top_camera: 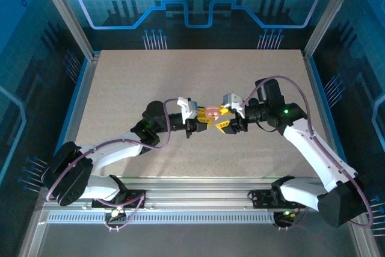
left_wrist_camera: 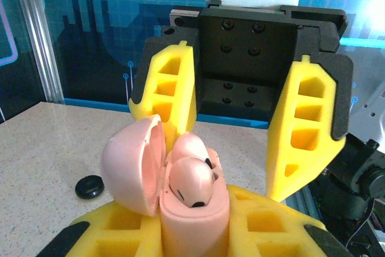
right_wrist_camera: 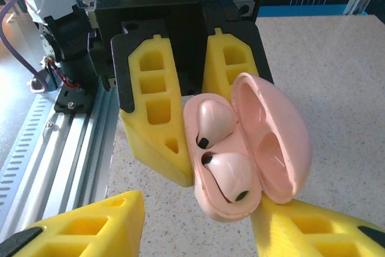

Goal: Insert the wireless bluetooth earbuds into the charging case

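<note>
At mid-bench (top_camera: 180, 76), listed from your left:

1. Left gripper (top_camera: 201, 120). Yellow jaws clamped together on the body of the charging case, one on each flank. It points towards the right arm.

2. Charging case (left_wrist_camera: 192, 218). Small, pale pink, rounded. You will find it held between the two grippers, in the left one's grip. Lid (left_wrist_camera: 129, 167) hinged open; it stands to the left of the body in the left wrist view and to the right in the right wrist view.

3. Earbuds, two, pale pink with dark tips. Both sit in the wells of the case, side by side: one (right_wrist_camera: 213, 121) nearer the left gripper, the other (right_wrist_camera: 231, 176) nearer the right wrist camera.

4. Black disc (left_wrist_camera: 89, 186). Small, flat, lying on the bench apart from the case, at the left of the left wrist view.

5. Right gripper (top_camera: 222, 118). Faces the left gripper head-on. Yellow jaws apart, one to each side of the open case. You cannot tell whether either touches it.
</note>
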Robot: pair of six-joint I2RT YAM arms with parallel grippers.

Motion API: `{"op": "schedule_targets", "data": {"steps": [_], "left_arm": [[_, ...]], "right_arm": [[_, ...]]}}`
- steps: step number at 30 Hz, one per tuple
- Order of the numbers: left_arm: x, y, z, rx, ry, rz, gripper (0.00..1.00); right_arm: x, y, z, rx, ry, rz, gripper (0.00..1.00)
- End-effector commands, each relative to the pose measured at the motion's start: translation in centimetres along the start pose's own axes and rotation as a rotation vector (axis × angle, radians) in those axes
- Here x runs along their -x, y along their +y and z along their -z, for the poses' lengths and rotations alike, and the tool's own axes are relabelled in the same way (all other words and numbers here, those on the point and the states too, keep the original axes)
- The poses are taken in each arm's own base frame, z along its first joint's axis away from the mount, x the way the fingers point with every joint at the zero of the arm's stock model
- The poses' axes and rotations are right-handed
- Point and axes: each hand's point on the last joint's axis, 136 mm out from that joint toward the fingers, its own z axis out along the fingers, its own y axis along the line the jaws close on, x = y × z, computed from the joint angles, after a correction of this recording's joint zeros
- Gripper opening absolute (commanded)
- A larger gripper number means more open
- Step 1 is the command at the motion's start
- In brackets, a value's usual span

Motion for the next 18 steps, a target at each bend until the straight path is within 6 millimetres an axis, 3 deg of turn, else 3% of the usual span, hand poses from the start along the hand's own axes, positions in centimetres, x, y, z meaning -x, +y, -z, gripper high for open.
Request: {"op": "schedule_targets", "data": {"steps": [1,9,18], "left_arm": [[1.3,-0.3,0.1,-0.009,-0.031,-0.042,0.19],[1.3,-0.3,0.2,-0.01,-0.033,-0.042,0.19],[1.7,-0.6,0.2,-0.021,-0.043,-0.052,0.19]], "right_arm": [[2.0,1.9,0.9,0.039,-0.061,0.102,0.48],[2.2,0.9,2.2,-0.045,-0.079,0.136,0.46],[1.4,-0.7,1.6,-0.067,-0.047,0.101,0.46]]}}
